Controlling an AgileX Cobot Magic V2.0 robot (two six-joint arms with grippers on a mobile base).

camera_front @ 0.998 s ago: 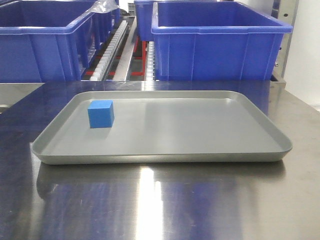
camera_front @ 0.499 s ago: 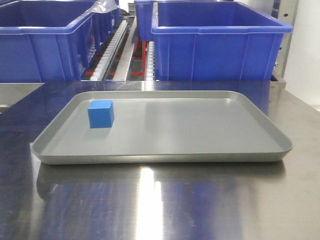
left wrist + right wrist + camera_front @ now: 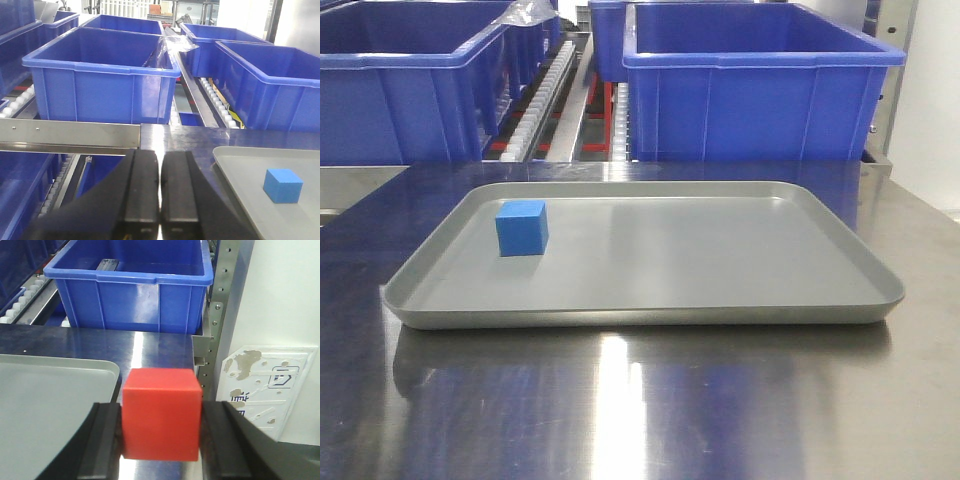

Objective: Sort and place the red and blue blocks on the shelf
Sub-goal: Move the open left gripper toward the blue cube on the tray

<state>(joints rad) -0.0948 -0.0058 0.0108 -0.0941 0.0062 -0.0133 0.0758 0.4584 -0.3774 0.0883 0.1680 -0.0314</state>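
1. The left claw (image 3: 160, 160) hangs off the left edge of the table (image 3: 640, 410). Its two fingers are close together with nothing between them. Ahead of it on the left runs a brushed front rail of the shelf (image 3: 70, 134), with large blue bins (image 3: 100, 75) behind it.
2. The blue block (image 3: 521, 228) sits flat in the left part of the grey tray (image 3: 640, 315), near the far rim. Nothing touches it, and it is well apart from both claws.
3. The right claw (image 3: 161, 415) is clamped on the red block (image 3: 160, 425), one finger against each side. It holds the block above the table, just past the tray's right corner.
4. My reading of the step: the red block is lifted and on its way to the shelf, and the blue one has not been picked up.
5. The next move would be to carry the red block to a free shelf level, past the bin and the perforated upright, set it down squarely, and then let go.
6. There is no readable writing anywhere. The white panel (image 3: 265, 385) at far right carries only a faint outlined arrow-like mark and scuffs.
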